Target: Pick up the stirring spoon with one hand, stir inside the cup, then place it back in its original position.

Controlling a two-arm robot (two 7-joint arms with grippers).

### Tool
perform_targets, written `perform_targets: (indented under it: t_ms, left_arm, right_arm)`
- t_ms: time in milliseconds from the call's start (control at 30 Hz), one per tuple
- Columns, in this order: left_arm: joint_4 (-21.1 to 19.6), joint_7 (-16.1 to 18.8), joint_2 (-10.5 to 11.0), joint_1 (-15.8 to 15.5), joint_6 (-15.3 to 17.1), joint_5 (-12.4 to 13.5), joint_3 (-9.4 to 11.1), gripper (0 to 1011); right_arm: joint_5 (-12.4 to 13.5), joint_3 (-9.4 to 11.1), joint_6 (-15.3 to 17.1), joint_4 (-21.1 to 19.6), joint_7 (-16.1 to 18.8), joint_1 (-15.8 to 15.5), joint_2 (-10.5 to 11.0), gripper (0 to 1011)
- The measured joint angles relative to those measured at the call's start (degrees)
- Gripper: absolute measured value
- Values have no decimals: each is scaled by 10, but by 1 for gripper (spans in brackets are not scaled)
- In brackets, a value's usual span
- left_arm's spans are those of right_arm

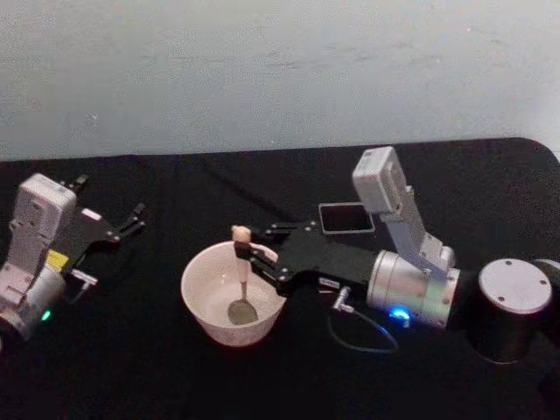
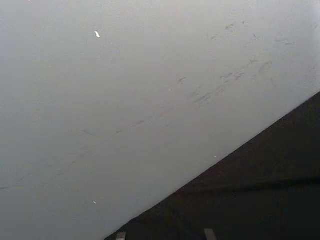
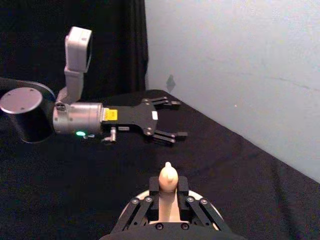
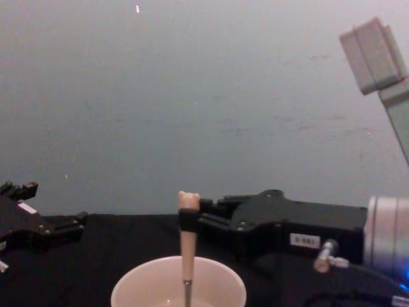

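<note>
Toward the front edge of the black-covered table (image 1: 131,367), about midway between its left and right edges, sits the cup (image 1: 203,317), upright and cream-white. The stirring spoon (image 1: 240,278) stands in it almost upright: its steel bowl rests on the cup's floor, its thin dark neck rises through the opening, and its beige handle with the bear head stands above the rim. In the chest view the handle rises straight out of the cup's middle.

The right gripper (image 1: 248,255) reaches in from the table's right side, level over the cup's right rim. Its 2 jaws are clamped on the beige handle just below the bear head, 1 finger on each side, as the right wrist view also shows.

Near the left edge hovers the left gripper (image 1: 112,203), jaws spread apart with nothing between them, well apart from the cup.

Farther back, just behind the right gripper, stands a dark square holder (image 1: 346,217), and beyond the far edge rises a pale wall (image 1: 280,70)
</note>
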Motion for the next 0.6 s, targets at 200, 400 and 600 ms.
perform_targets:
  t_ms: [200,400,600]
  left_arm:
    - [0,0,0,0,0,0,0,1001]
    - [0,0,0,0,0,0,0,1001]
    - [0,0,0,0,0,0,0,1001]
  right_arm:
    - [-8,-16,2,14,-8,14,-22,211]
    - [-20,-22,1,38,-25,29,-44,211]
    - [-34,-19,-1,65,-43,43,-65,211]
